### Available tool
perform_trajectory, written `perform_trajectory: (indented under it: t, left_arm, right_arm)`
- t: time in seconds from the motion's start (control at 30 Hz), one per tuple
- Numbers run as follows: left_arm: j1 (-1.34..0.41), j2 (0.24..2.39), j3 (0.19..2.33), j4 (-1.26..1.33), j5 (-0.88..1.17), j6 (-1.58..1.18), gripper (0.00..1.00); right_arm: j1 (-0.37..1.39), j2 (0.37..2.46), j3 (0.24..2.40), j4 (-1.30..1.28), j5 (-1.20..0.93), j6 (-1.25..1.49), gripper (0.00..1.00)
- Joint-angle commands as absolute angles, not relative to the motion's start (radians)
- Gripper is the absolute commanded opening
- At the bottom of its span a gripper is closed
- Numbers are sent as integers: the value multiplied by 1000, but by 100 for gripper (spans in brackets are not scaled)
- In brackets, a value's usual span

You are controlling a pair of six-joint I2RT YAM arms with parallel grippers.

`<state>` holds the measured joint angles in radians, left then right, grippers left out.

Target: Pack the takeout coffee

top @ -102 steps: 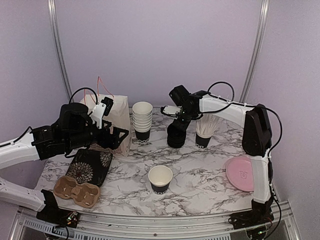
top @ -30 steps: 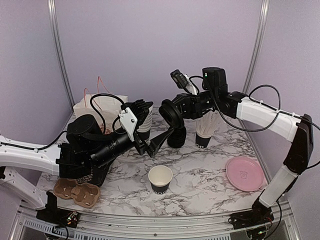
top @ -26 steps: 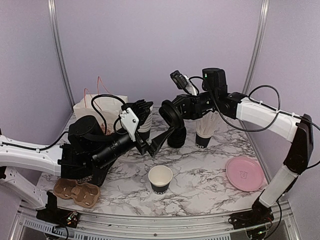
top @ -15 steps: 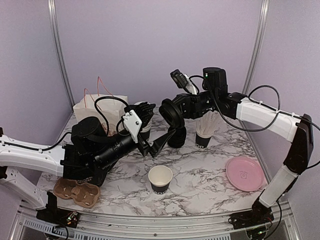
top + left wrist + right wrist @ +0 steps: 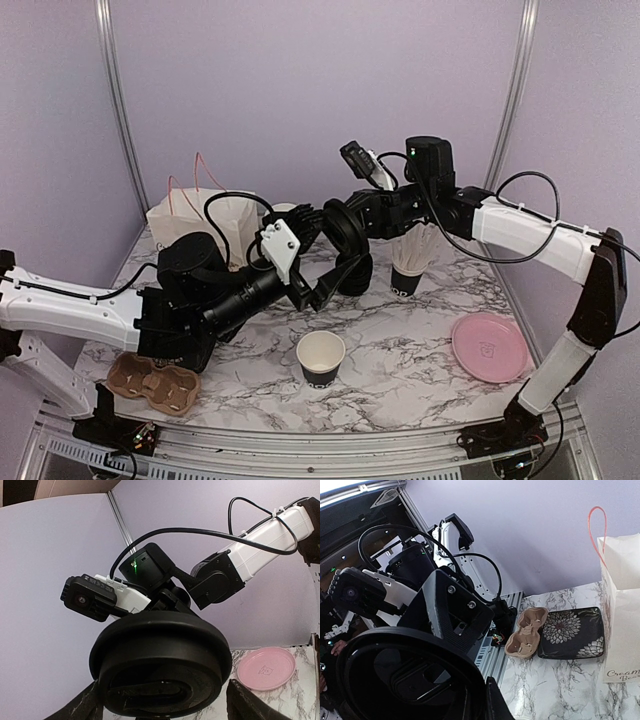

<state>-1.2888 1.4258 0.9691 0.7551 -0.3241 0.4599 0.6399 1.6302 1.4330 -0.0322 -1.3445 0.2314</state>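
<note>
From above: the right pincer [image 5: 357, 224] is clenched on a black lid [image 5: 336, 232], held high. The left pincer [image 5: 320, 285] is spread wide just beside it. The coffee cup [image 5: 320, 358] stands lidless on the table [image 5: 420, 345]. Left wrist: the lid fills the lower middle of the view, fingertips [image 5: 86, 707] cut off at the bottom. Right wrist: the lid's lower edge is cropped and the grip itself is hidden.

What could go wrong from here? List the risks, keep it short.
1. The black lid hangs in mid-air, pinched by the right gripper, with the open left gripper reaching around it. A release before the left closes would likely drop it onto the table, near the open cup.
2. The two grippers sit very close; a misjudged move could bump them and knock the lid loose.
</note>
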Motion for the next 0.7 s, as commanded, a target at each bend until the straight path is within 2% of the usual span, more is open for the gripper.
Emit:
perform_trajectory:
  t: [0.0, 0.4, 0.57, 0.67]
  left_arm:
    - [-1292, 1431, 1010, 796, -329, 442, 84]
    - [-1292, 1438, 1019, 795, -344, 428, 72]
    - [-1292, 1444, 1020, 795, -388, 421, 72]
    - [-1292, 1448, 1026, 795, -419, 417, 78]
  right_arm:
    - [634, 1598, 1429, -9, -1346, 237, 8]
    - [635, 1598, 1423, 27, -1347, 247, 10]
    - [635, 1595, 1424, 30, -1348, 250, 10]
    - [635, 1591, 1419, 32, -1348, 252, 10]
